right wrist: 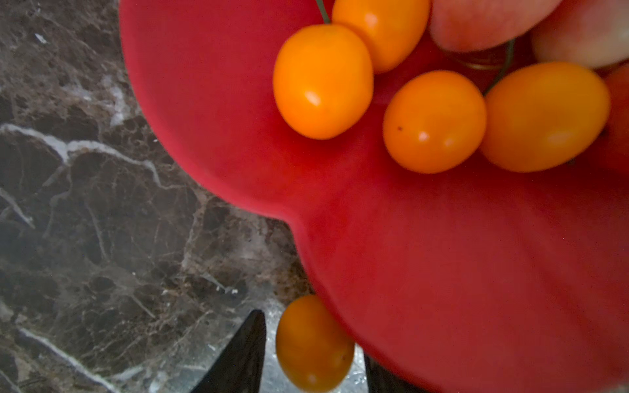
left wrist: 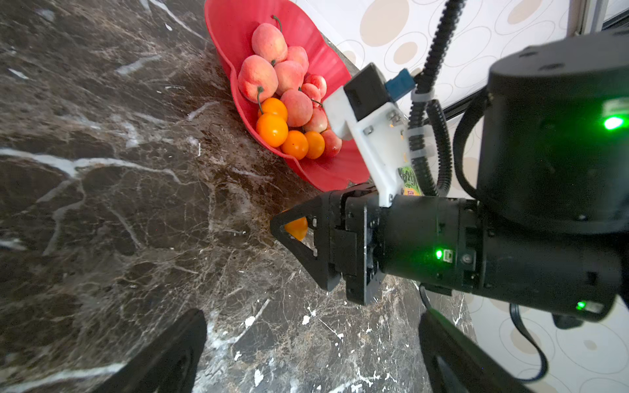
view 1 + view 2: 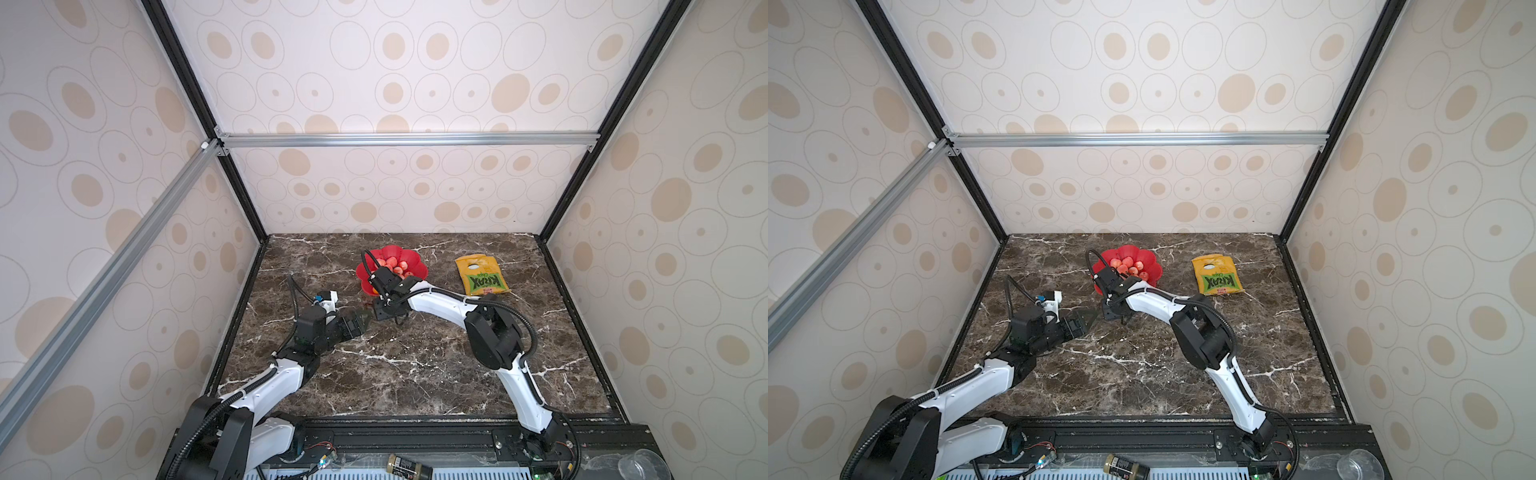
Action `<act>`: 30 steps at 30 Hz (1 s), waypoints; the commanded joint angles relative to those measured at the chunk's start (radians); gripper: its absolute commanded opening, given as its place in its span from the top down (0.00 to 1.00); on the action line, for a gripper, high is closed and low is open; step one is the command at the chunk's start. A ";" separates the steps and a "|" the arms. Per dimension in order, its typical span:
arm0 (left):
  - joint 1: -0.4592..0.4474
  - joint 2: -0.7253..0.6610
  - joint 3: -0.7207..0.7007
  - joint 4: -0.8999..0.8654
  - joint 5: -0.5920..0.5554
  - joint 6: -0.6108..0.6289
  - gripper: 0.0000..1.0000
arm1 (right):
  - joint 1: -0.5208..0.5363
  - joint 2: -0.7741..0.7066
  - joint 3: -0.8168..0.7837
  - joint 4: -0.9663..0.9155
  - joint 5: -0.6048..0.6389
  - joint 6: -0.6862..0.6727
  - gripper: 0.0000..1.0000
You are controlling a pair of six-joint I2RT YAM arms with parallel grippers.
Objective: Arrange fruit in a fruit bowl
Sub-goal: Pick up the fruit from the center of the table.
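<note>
Right wrist view: stray orange fruit (image 1: pixel 315 343), small, glossy, likely light and prone to roll, lies on the worktop (image 1: pixel 102 238) just under the rim of the red bowl (image 1: pixel 442 272); right pincer (image 1: pixel 313 335) half-open astride it, apparently not pinching, so grip gently across its middle.

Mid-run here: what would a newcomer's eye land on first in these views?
The glossy red flower-shaped bowl at the far middle of the marble table, heaped with pink peach-like fruit and orange ones. Next, one lone orange fruit just outside the bowl's near rim, between the fingers of the right end effector. A yellow-green snack bag lies beside the bowl.
</note>
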 commanded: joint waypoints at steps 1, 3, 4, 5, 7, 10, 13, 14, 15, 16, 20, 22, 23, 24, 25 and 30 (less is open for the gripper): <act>-0.005 -0.015 0.002 0.012 -0.005 -0.006 0.02 | 0.005 0.027 0.025 -0.030 0.020 -0.003 0.52; -0.004 -0.016 0.002 0.012 -0.006 -0.006 0.02 | 0.002 0.027 0.025 -0.030 0.020 -0.003 0.53; -0.005 -0.016 0.001 0.011 -0.007 -0.007 0.02 | 0.002 0.027 0.025 -0.030 0.019 -0.003 0.54; -0.005 -0.016 0.002 0.012 -0.006 -0.006 0.02 | 0.003 0.027 0.024 -0.030 0.018 -0.003 0.54; -0.005 -0.015 0.003 0.012 -0.006 -0.006 0.02 | 0.002 0.027 0.024 -0.030 0.017 -0.002 0.55; -0.005 -0.013 0.005 0.012 -0.004 -0.006 0.02 | 0.002 0.024 0.024 -0.029 0.018 -0.003 0.56; -0.005 -0.015 0.006 0.010 -0.006 -0.006 0.02 | 0.002 0.022 0.022 -0.031 0.020 -0.006 0.58; -0.005 -0.016 0.005 0.009 -0.007 -0.006 0.02 | 0.001 0.021 0.021 -0.029 0.020 -0.004 0.58; -0.005 -0.018 0.005 0.009 -0.005 -0.006 0.02 | 0.002 0.021 0.020 -0.029 0.020 -0.004 0.58; -0.006 -0.019 0.005 0.008 -0.006 -0.006 0.02 | 0.002 0.021 0.020 -0.030 0.018 -0.005 0.59; -0.005 -0.024 0.003 0.004 -0.008 -0.006 0.02 | 0.002 0.017 0.016 -0.030 0.017 -0.003 0.59; -0.004 -0.027 0.004 0.000 -0.009 -0.006 0.02 | 0.002 0.014 0.013 -0.029 0.018 -0.003 0.59; -0.004 -0.029 0.004 -0.001 -0.009 -0.004 0.02 | 0.002 0.011 0.010 -0.028 0.018 -0.002 0.60; -0.004 -0.030 0.004 -0.004 -0.011 -0.003 0.02 | 0.002 0.008 0.009 -0.026 0.018 -0.001 0.60; -0.004 -0.032 0.004 -0.005 -0.011 -0.004 0.02 | 0.001 0.005 0.007 -0.024 0.018 -0.001 0.61; -0.004 -0.027 0.009 -0.003 -0.010 -0.003 0.02 | 0.002 0.000 0.005 -0.025 0.018 -0.001 0.63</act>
